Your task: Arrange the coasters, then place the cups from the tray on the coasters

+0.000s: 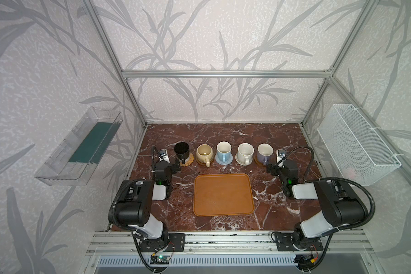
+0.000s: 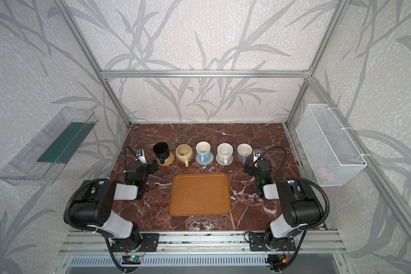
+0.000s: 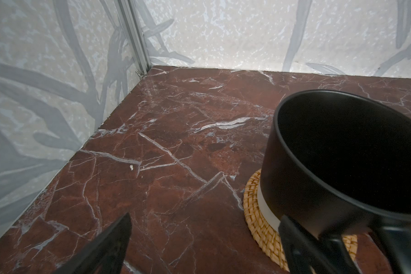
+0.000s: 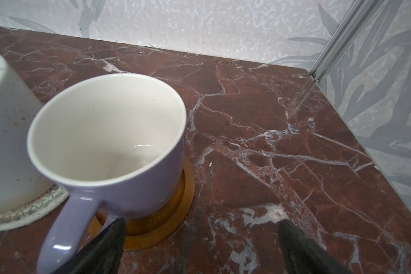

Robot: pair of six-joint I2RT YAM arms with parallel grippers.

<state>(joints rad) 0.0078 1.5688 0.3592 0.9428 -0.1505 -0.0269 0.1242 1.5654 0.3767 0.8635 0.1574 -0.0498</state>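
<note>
Five cups stand in a close row across the table, with only narrow gaps between them. Behind the row the table is bare to the back wall. The flat tray lies near in front, with bare strips on both sides. The left gripper sits just beside the black cup, the right gripper beside the lavender cup, blocking both row ends.
</note>
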